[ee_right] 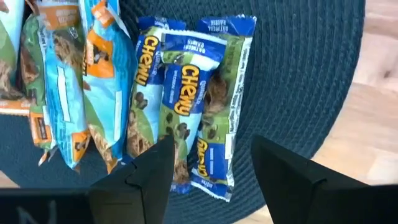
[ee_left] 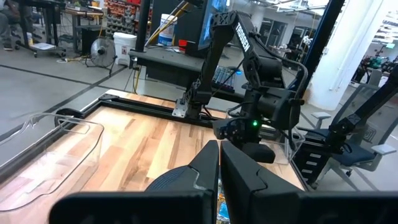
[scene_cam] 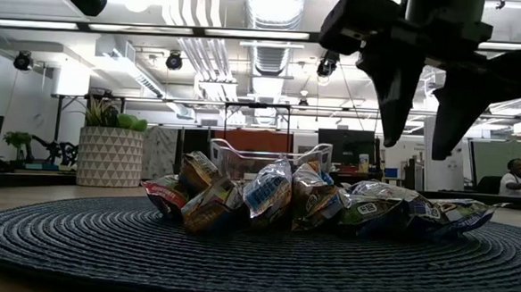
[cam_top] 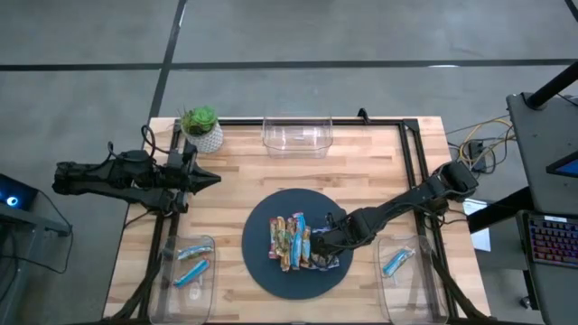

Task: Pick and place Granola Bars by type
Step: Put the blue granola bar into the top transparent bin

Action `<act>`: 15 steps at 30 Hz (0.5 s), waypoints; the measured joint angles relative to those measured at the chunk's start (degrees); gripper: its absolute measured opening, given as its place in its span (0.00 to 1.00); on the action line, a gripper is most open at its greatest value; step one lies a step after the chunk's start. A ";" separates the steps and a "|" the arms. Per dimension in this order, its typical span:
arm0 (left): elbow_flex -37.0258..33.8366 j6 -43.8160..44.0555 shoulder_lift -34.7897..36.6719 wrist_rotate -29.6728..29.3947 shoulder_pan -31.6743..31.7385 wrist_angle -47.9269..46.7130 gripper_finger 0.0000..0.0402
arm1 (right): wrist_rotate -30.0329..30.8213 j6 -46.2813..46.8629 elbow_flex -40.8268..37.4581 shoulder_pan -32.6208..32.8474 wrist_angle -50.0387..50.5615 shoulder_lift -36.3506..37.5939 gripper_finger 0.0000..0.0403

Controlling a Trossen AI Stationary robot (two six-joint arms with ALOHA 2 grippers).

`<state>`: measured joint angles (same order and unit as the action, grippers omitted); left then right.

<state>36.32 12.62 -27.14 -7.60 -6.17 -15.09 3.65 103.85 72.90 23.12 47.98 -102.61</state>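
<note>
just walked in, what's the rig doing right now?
Sorting wrapped granola bars off the dark round woven mat into clear plastic bins. The right gripper hovers open-jawed over the pile's right end, above the blue-and-green Chewy bars, holding nothing. The left gripper waits shut near the potted plant. The near-left bin holds two blue bars, the near-right bin one; the far bin looks empty.

- Wooden table (cam_top: 235, 171) — light plank top with a dark frame along its edges.
- Dark round woven mat (cam_top: 262, 266) — near the table's front centre.
- Potted plant (cam_top: 200, 127) in a white patterned pot, at the back left corner.
- Clear plastic bins: one at back centre (cam_top: 296, 135), one front left (cam_top: 185, 271), one front right (cam_top: 402, 271).
- Keyboard (cam_top: 551, 248) on a side desk to the right.
- A person (scene_cam: 513, 177) sits far back in the room.
</note>
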 joint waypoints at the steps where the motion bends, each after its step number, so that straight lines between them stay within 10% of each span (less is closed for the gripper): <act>1: 0.00 0.03 0.00 0.00 0.00 0.01 0.00 | -0.40 -0.16 -0.08 -0.02 -0.06 0.00 0.50; 15: 0.00 2.45 1.88 0.02 0.00 1.30 0.00 | 0.82 -3.58 1.75 -0.12 -1.71 0.11 0.50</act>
<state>36.32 15.07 -25.25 -7.57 -6.17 -13.79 4.47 100.27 74.65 23.00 46.27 -102.50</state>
